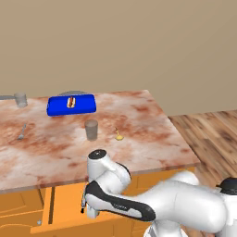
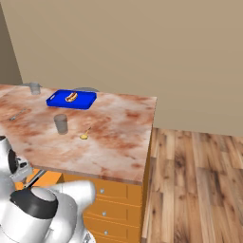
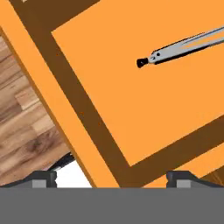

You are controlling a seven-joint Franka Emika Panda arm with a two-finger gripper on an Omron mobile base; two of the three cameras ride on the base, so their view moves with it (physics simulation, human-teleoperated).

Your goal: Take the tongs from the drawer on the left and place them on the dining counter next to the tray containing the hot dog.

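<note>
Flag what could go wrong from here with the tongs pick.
1. The tongs lie off toward the hand view's upper right, not between the tool's tips; descending now would likely miss.
2. They lie flat on the drawer floor, thin, so the fingers may slip off.
3. The dining counter edge overhangs the drawer; lifting straight up could clip it.

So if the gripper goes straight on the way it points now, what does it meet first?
Most likely the bare orange floor of the open drawer. The gripper has its fingertips wide apart, and the tongs lie off to one side of that line, though depth is hard to judge.
</note>
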